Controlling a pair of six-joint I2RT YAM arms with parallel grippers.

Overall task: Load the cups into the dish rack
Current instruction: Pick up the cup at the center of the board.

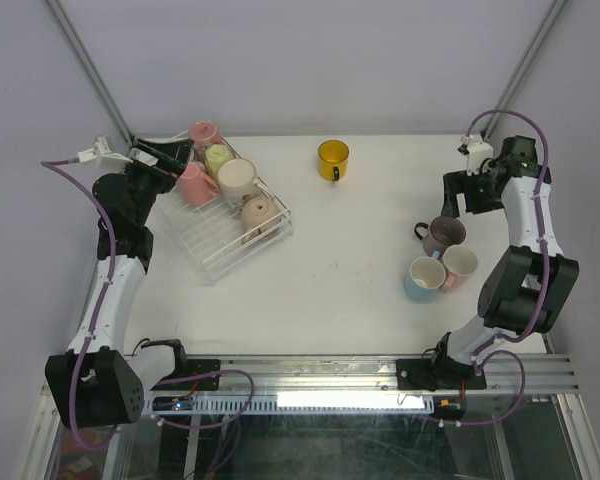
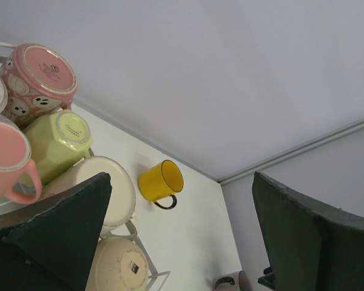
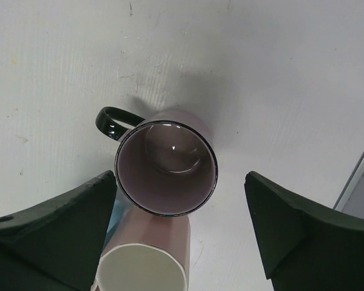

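Spread wide and empty, the right gripper (image 3: 180,174) is hovering over the mauve mug (image 3: 170,154) at the table's (image 1: 360,300) 3 o'clock, and would best be straddling one wall away from the 10 o'clock handle (image 3: 111,121), while the left gripper (image 1: 172,158), equally wide, is hanging over the dish rack (image 1: 220,255) at 9 o'clock, its mugs' base stamps (image 2: 70,127) proving unreadable.

The left arm (image 1: 115,285) and right arm (image 1: 533,215) are made of white tubular links joined by chunky black joint housings, each standing on a black base (image 1: 95,385). A lilac cable (image 1: 510,112) trails along each arm (the right one's loops are wider), and a small white camera mount (image 1: 477,150) sits at each wrist. The left claw (image 2: 182,182) and right claw (image 3: 181,176) have broad, dark, wedge-shaped fingers (image 3: 54,236) with a matte, grainy face.
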